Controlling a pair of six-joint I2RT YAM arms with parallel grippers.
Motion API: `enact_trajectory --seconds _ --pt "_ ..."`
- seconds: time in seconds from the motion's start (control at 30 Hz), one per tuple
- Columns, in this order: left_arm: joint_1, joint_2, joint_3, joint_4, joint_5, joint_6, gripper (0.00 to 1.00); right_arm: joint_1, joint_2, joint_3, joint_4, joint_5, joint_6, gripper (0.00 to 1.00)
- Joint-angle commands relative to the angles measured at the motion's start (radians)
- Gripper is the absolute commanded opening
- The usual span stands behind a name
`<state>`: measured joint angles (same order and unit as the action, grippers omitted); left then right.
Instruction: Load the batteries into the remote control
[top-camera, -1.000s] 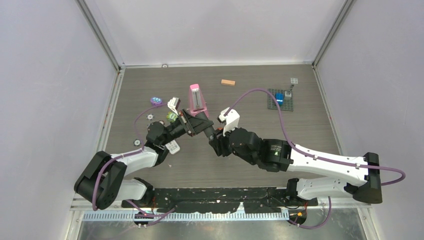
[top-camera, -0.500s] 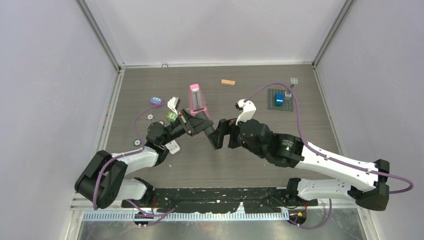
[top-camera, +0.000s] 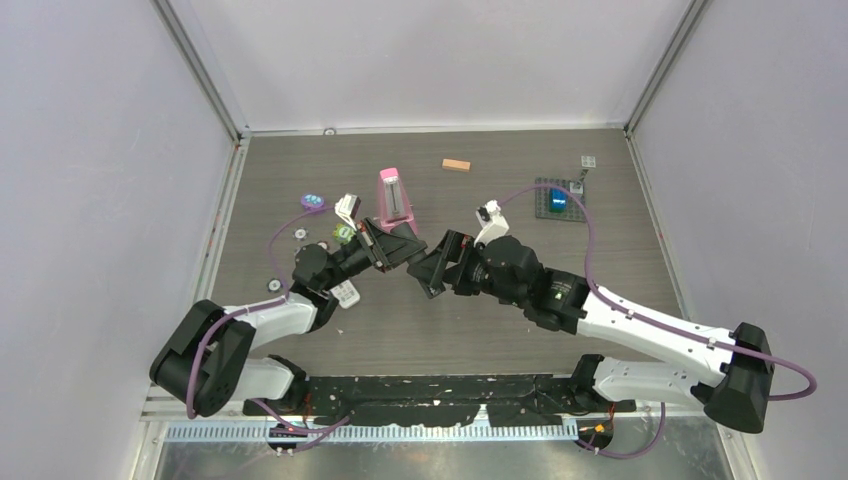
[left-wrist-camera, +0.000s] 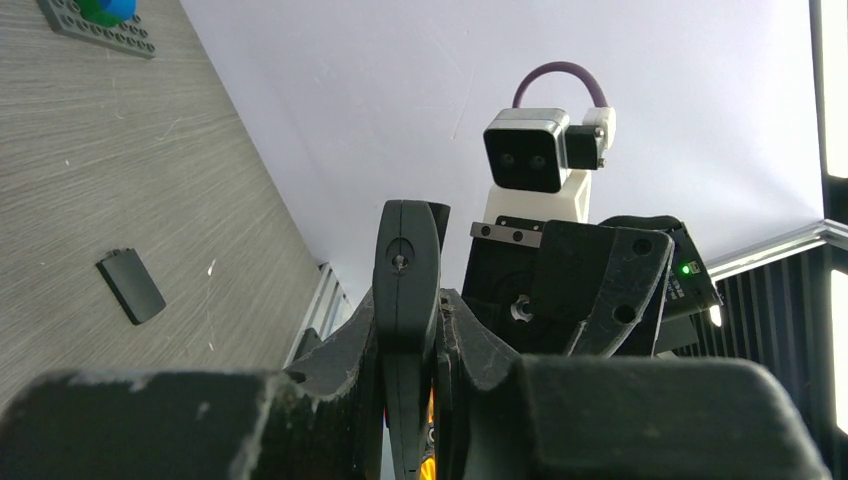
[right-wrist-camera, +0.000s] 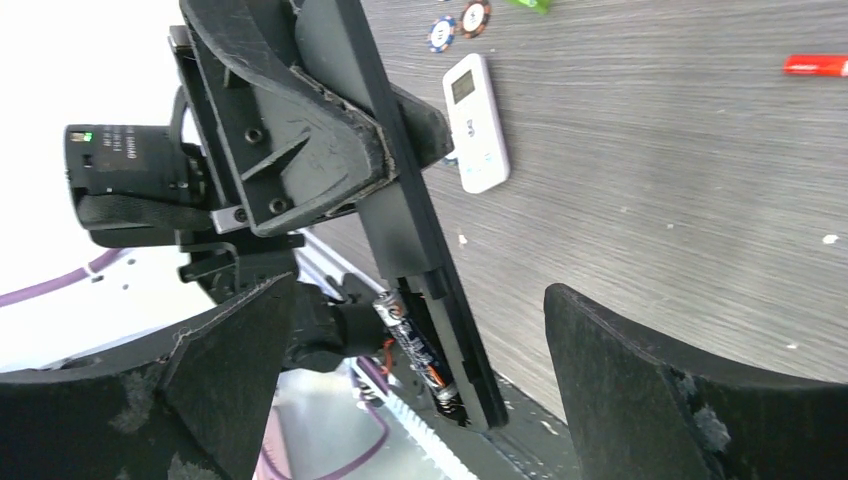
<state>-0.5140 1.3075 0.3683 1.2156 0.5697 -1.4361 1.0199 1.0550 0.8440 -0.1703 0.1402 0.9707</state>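
My left gripper (left-wrist-camera: 405, 330) is shut on the black remote control (left-wrist-camera: 405, 255), which it holds edge-on above the table. In the right wrist view the remote control (right-wrist-camera: 400, 215) shows its open compartment, where one dark battery (right-wrist-camera: 412, 343) with an orange band lies. My right gripper (right-wrist-camera: 420, 300) is open wide, one finger on each side of the remote's lower end, touching nothing. In the top view the right gripper (top-camera: 432, 268) faces the left gripper (top-camera: 397, 246) at mid-table. A red battery (right-wrist-camera: 815, 65) lies on the table. The black battery cover (left-wrist-camera: 132, 286) lies flat on the table.
A small white remote (top-camera: 345, 293) lies below the left wrist. Behind the grippers stands a pink metronome (top-camera: 392, 196). An orange block (top-camera: 456, 165) lies at the back, a grey brick plate (top-camera: 557, 200) with a blue brick back right, poker chips (top-camera: 313, 202) at the left.
My right gripper has opened from partly open to wide, and its wrist and arm have turned beside the remote. The left gripper and remote have not moved.
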Motion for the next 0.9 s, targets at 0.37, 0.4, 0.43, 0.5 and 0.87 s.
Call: enact_trajectory --seconds 0.37,0.4,0.43,0.5,0.87 --pt "-0.001 0.003 0.014 0.07 0.003 0.009 0.0 -0.061 0.026 -0.128 0.319 -0.186 0.228 0.69" --pt "0.0 0.005 0.013 0.07 0.003 0.009 0.0 -0.065 0.027 -0.137 0.333 -0.201 0.247 0.68" --pt "0.0 0.006 0.014 0.07 0.001 0.009 0.0 -0.067 0.031 -0.15 0.355 -0.208 0.254 0.66" --pt "-0.001 0.006 0.013 0.07 0.0 0.008 0.0 -0.071 0.037 -0.162 0.379 -0.225 0.271 0.63" --pt "-0.001 0.005 0.013 0.07 -0.001 0.005 0.0 -0.084 0.038 -0.217 0.448 -0.257 0.317 0.52"
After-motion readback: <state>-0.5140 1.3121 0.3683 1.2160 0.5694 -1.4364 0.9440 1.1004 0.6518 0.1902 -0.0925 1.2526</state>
